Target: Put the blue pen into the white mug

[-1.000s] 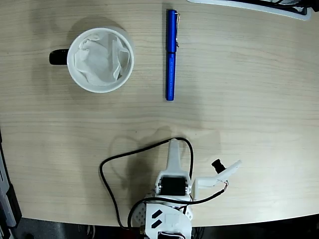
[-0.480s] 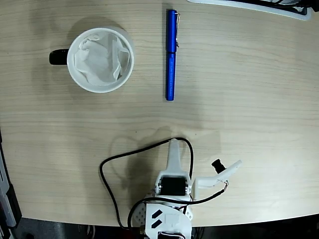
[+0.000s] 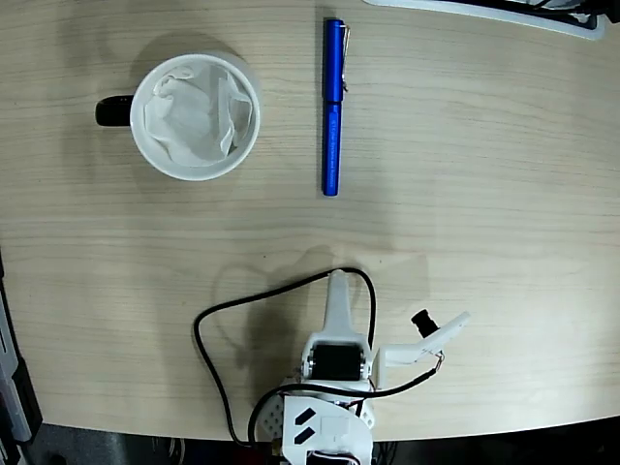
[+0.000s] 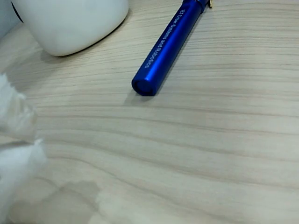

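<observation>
Well apart | blue pen [image 3: 332, 107] flat on table [image 3: 484, 194] | jaws [image 3: 341, 291] short of it

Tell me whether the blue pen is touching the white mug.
Apart. The fixed view from above shows a wide strip of bare table between the blue pen and the white mug; the wrist view also shows wood between them.

Table [image 3: 504, 174]: light wood-grain top with fine lengthwise streaks, filling nearly the whole fixed view; curved front edge along the bottom, dark floor beyond it.

White flat object [image 3: 484, 12]: partly cut off at the top edge, right of centre, with dark items behind it. Identity cannot be told.

Grey object [image 3: 12, 378]: at the left edge, mostly out of frame.
</observation>
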